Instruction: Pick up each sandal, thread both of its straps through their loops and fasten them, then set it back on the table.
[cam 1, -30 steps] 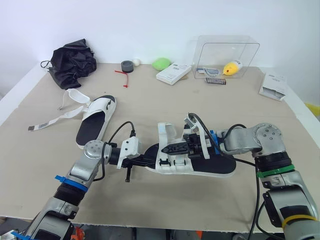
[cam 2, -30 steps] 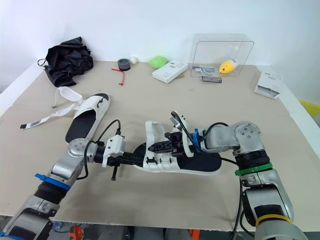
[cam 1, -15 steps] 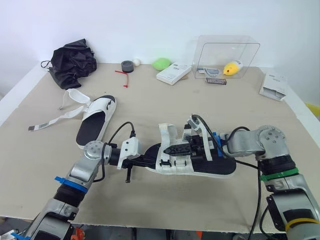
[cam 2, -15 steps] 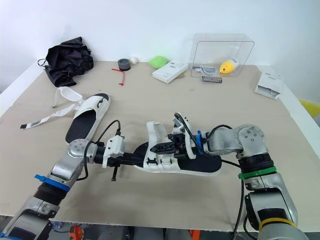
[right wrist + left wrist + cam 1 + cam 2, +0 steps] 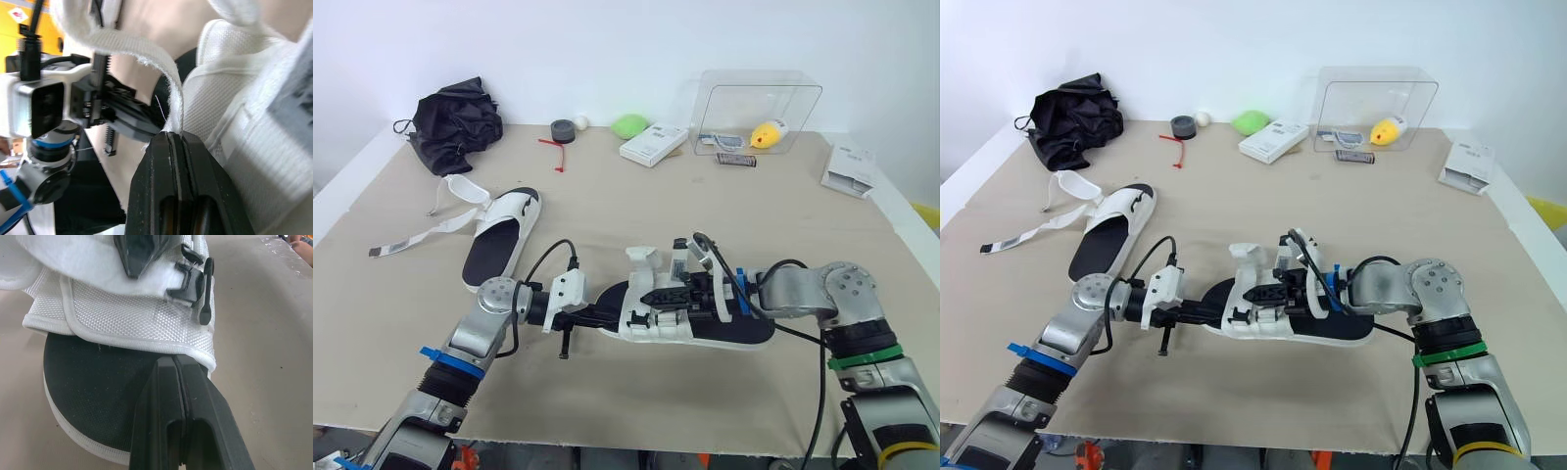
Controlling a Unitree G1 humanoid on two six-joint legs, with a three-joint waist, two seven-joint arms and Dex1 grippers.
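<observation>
Left jaws are pressed together, their tips on the black insole at one end of the near sandal (image 5: 749,331), which lies flat at the table's (image 5: 636,211) 6 o'clock. The other sandal (image 5: 497,245) sits well apart at 9 o'clock, its straps loose. Right jaws, reaching in from 3 o'clock, pinch a white strap (image 5: 146,51) above the near sandal's mesh upper.

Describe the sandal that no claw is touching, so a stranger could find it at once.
On the beige table, find the black fabric heap at the far left corner. Nearer than it lies the left sandal, flat on the tabletop. Unlike the other sandal at the near middle, its white straps trail loose toward the left edge.
</observation>
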